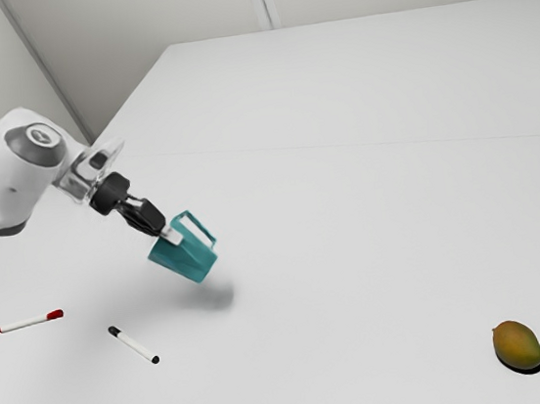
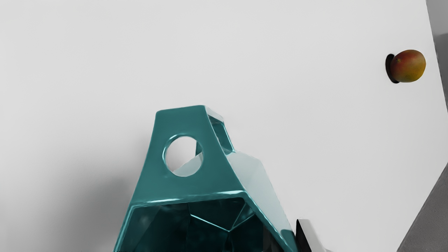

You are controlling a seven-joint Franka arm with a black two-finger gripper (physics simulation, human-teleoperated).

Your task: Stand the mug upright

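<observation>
Exterior view: the arm's gripper [image 1: 165, 231] is clamped on 1 teal mug [image 1: 184, 254], held tilted above the smooth white table [image 1: 355, 251] — its soft shadow falls on the surface below. The mug has flat, angular sides and 1 looped handle [image 1: 203, 228]. On the table lie 2 white markers: 1 with a red cap [image 1: 54, 315], 1 with black ends [image 1: 135, 345]. Well apart, toward the exterior view's right, sits 1 mango [image 1: 517, 344], rounded and greenish-orange.

Wrist view: the mug's glossy wall is pinched between 2 fingers, 1 inside and 1 outside. The dark interior [image 2: 217, 213] is faceted and holds that inner finger. Beyond the rim, a flat panel [image 2: 178, 120] has 1 round hole.
</observation>
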